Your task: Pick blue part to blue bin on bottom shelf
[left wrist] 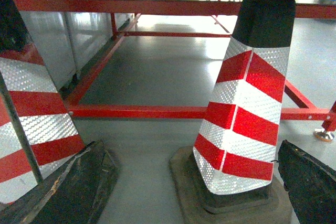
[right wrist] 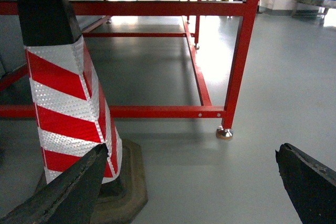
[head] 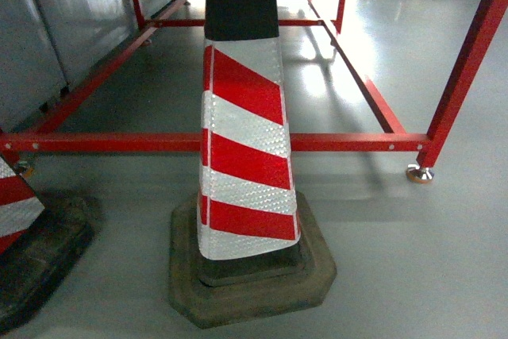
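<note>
1. Head view: traffic cone (head: 242, 129), red and white stripes, black top, upright on a dark base on the grey floor (head: 413, 267). Second cone (head: 16, 204) cut off at the left edge. Red metal frame (head: 333, 142) behind them. No pincers, blue part, blue bin or bottom shelf visible here.
2. Left wrist view: left pincer (left wrist: 194, 182) spread wide, holding nothing, dark fingers (left wrist: 84, 179) at the lower corners. A cone between them, another at left.
3. Right wrist view: right pincer (right wrist: 189, 187) spread wide, holding nothing. Cone at left, frame leg with foot (right wrist: 224, 132) ahead. Blue objects far top right, too small to tell.
</note>
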Controlling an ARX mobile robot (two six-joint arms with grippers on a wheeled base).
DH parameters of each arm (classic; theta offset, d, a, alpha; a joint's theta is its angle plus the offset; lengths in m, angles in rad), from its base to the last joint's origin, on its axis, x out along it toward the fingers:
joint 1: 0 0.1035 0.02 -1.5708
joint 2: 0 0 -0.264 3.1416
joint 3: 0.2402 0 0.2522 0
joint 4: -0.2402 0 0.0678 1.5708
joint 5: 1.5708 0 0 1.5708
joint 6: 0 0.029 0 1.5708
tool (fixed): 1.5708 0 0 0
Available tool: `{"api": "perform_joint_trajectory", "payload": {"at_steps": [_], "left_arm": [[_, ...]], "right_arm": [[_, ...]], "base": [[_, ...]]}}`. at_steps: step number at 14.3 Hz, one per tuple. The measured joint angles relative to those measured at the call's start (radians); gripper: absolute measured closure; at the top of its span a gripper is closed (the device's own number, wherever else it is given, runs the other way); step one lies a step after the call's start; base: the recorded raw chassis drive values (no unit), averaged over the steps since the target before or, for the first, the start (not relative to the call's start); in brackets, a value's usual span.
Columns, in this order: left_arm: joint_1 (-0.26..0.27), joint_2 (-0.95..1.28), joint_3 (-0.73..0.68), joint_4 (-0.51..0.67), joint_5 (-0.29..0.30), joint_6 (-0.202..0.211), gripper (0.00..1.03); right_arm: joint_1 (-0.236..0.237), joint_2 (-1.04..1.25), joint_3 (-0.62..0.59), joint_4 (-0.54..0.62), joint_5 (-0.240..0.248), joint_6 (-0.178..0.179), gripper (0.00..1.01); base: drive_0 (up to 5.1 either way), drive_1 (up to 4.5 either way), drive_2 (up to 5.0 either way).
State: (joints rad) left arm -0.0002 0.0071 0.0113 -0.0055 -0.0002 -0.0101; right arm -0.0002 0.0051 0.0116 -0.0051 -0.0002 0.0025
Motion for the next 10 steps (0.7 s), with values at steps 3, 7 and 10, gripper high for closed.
{"api": "perform_joint_trajectory", "payload": {"at_steps": [3, 7, 10], "left_arm": [[0.0, 0.0, 0.0, 0.0, 0.0, 0.0, 0.05], [0.0, 0.0, 0.0, -0.001, 0.0, 0.0, 0.05], [0.0, 0.0, 0.0, -0.003, 0.003, 0.0, 0.05]], "right_arm": [[0.0, 0.0, 0.0, 0.0, 0.0, 0.0, 0.03], [0.0, 0.0, 0.0, 0.0, 0.0, 0.0, 0.03], [0.0, 0.0, 0.0, -0.002, 0.0, 0.0, 0.03]], "base": [[0.0, 0.0, 0.0], [0.0, 0.0, 0.0], [0.0, 0.0, 0.0]]}}
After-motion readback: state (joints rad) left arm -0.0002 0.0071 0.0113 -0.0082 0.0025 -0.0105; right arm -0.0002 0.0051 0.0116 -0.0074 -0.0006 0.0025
